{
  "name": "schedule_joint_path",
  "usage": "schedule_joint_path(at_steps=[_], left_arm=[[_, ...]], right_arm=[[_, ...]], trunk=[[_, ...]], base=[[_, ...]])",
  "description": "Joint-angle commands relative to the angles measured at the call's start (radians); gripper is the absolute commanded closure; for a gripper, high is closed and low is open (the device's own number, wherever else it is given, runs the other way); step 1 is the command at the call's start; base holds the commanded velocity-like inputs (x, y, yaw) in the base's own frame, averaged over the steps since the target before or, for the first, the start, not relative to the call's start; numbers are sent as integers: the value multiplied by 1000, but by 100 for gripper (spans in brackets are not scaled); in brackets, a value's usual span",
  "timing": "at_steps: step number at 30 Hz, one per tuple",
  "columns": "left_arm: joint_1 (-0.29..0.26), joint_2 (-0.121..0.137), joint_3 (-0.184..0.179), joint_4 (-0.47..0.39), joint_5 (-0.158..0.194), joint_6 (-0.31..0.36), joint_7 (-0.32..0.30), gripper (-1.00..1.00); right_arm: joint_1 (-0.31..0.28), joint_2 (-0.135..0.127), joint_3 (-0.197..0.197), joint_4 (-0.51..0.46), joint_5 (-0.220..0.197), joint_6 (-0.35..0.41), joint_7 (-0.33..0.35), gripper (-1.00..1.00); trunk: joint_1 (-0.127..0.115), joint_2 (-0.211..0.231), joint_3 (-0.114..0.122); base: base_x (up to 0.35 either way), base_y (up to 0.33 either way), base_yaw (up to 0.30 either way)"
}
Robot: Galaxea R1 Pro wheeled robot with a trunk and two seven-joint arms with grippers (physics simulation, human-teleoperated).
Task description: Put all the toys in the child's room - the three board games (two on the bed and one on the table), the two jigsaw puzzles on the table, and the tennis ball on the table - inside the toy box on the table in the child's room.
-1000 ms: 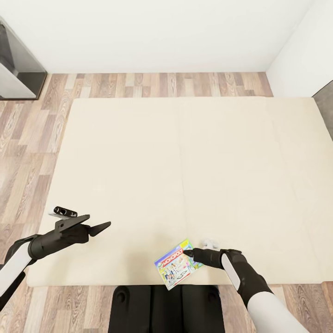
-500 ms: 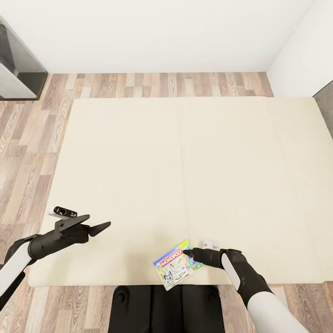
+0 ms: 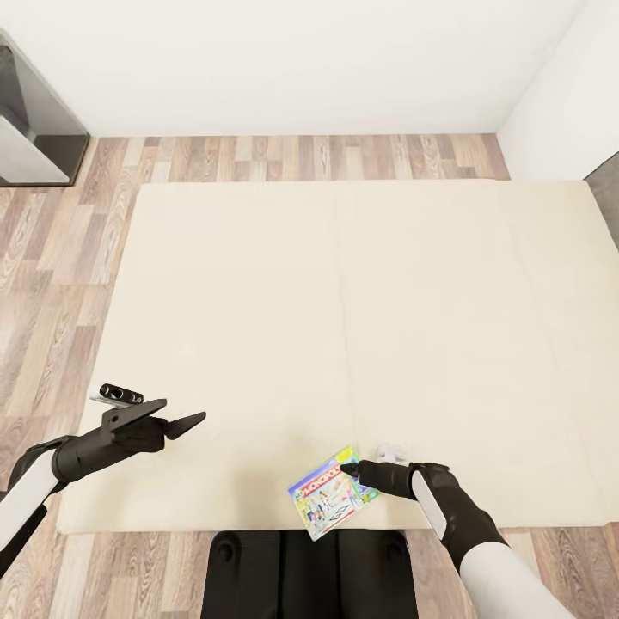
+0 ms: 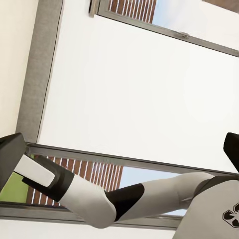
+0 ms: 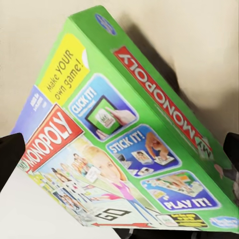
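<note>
Mattress first: wide flat cream bed (image 3: 344, 292) with one seam line takes most of the head view, wood-plank floor (image 3: 52, 258) around it, white wall behind, dark grey cabinet (image 3: 26, 120) at far left. Robot's dark base (image 3: 305, 572) sits against the near bed edge. Left gripper (image 3: 176, 423) hangs over the near-left part of the mattress, jaws spread, nothing between them; its wrist camera looks at a white wall and window (image 4: 129, 179), not at any toy. Right gripper (image 3: 351, 471) is at the near edge, fingers either side of the flat printed Monopoly board game box (image 3: 331, 492), green-sided, colourful lid; box looks tilted with one edge lifted off the mattress, part of it overhanging the bed edge above the base. Right wrist view shows the box (image 5: 124, 144) close up between the dark fingertips (image 5: 10, 154), so jaws read as pinching it at the edge. Judgement: thin cardboard, light, stiff, glossy so somewhat slippery; an edge pinch may let it swing or slip, a hold nearer mid-side is safer. Small white object (image 3: 391, 450) lies just beside the right gripper on the bed, too small to identify. Nothing blocks lifting; toy box and table are elsewhere.
</note>
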Motion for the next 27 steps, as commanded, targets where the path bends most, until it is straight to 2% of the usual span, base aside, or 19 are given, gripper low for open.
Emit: schedule_joint_path(at_steps=[1, 18, 27], left_arm=[[-1, 1, -2, 0, 4, 5, -2, -100], [-1, 1, -2, 0, 4, 5, -2, -100], [-1, 1, -2, 0, 4, 5, -1, -100]], right_arm=[[0, 0, -2, -1, -4, 7, 1, -100], [0, 3, -2, -1, -4, 7, 1, -100], [0, 1, -2, -1, -4, 7, 1, -100]], trunk=[[1, -2, -1], [1, -2, -1], [1, -2, -1]], base=[[0, 24, 0], [0, 96, 0], [0, 16, 0]])
